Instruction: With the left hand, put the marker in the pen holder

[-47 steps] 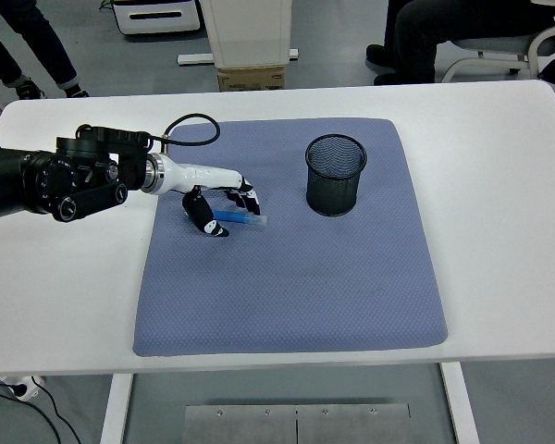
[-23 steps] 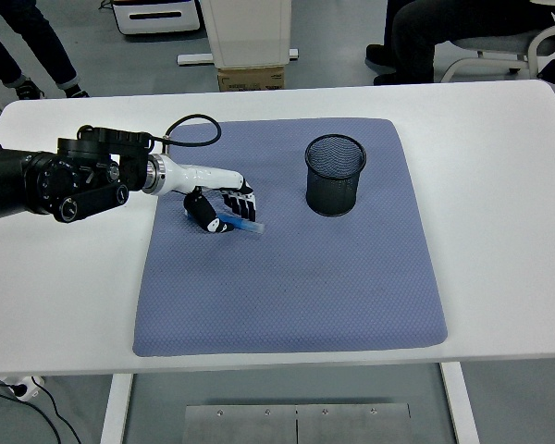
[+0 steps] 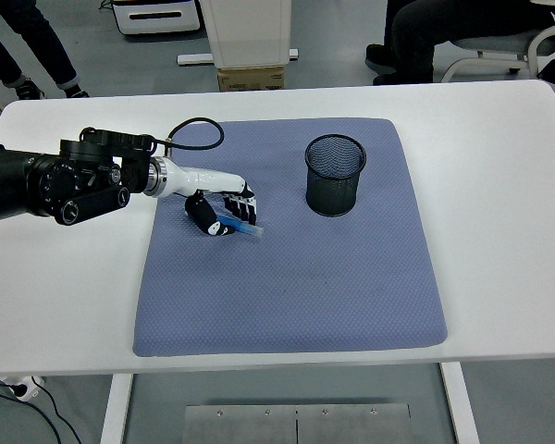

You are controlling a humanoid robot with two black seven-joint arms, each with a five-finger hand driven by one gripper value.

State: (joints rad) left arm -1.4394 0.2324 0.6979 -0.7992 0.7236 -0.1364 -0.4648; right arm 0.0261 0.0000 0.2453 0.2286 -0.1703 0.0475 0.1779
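The marker (image 3: 240,226) has tilted — left hand (image 3: 222,208) now curled tighter around it.

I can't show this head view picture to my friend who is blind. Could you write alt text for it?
A robot's left hand is closed around a blue marker over a blue-grey mat on a white table. A black mesh pen holder stands upright on the mat to the hand's right, apart from it.
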